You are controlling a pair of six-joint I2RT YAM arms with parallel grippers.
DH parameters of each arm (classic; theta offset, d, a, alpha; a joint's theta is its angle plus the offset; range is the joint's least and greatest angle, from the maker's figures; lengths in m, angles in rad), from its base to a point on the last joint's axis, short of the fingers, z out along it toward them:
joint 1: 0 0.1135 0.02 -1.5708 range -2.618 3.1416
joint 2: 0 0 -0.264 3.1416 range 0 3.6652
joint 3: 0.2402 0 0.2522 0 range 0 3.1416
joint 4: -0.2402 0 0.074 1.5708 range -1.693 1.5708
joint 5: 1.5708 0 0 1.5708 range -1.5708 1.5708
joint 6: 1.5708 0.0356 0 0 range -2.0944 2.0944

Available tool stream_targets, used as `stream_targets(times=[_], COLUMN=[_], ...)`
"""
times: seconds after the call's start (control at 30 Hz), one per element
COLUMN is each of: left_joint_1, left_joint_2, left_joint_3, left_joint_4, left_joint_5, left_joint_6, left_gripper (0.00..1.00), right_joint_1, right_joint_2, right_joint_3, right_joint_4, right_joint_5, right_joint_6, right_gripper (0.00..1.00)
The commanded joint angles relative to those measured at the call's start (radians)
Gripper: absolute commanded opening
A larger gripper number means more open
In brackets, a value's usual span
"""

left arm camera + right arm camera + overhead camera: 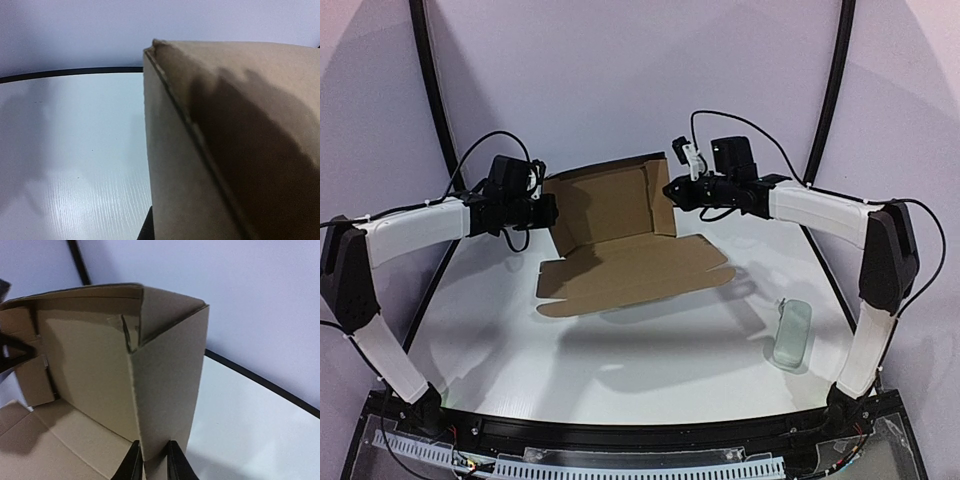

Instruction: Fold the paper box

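One case point(792, 333) (rt side), apart from box point(625, 235).

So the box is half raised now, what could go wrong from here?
The right gripper only straddles a thin side wall of the brown cardboard box; the wall could slip free and drop. The small inner corner tab looks crumpled and may jam a later tuck. The wide front flap hangs unheld above the white table, so the box might tilt.

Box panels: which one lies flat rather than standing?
On the box, the wide front panel, lowest in the top view; the back panel and side walls stand upright.
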Motion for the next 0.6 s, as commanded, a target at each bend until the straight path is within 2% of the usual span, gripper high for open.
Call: stream_targets(times=[0.0, 0.3, 0.37, 0.5, 0.57], left_joint_1=[-0.059, -0.086, -0.093, -0.100, -0.102], left_joint_2=[-0.096, -0.137, -0.146, -0.153, -0.160], left_joint_3=[0.001, -0.011, -0.011, -0.007, -0.003], left_joint_4=[0.047, 0.012, 0.011, 0.007, 0.001], left_joint_5=[0.129, 0.068, 0.071, 0.066, 0.066], left_joint_6=[0.029, 0.038, 0.044, 0.062, 0.066], left_gripper=[0.01, 0.01, 0.01, 0.01, 0.01], right_joint_1=[0.052, 0.072, 0.073, 0.070, 0.070], right_joint_2=[0.064, 0.136, 0.148, 0.115, 0.106], right_joint_3=[0.069, 0.162, 0.178, 0.099, 0.088], right_joint_4=[-0.080, -0.194, -0.194, -0.085, -0.065], right_joint_5=[0.410, 0.804, 0.783, 0.597, 0.578], right_joint_6=[0.046, 0.121, 0.105, 0.086, 0.089], right_gripper=[0.00, 0.00, 0.00, 0.05, 0.05])
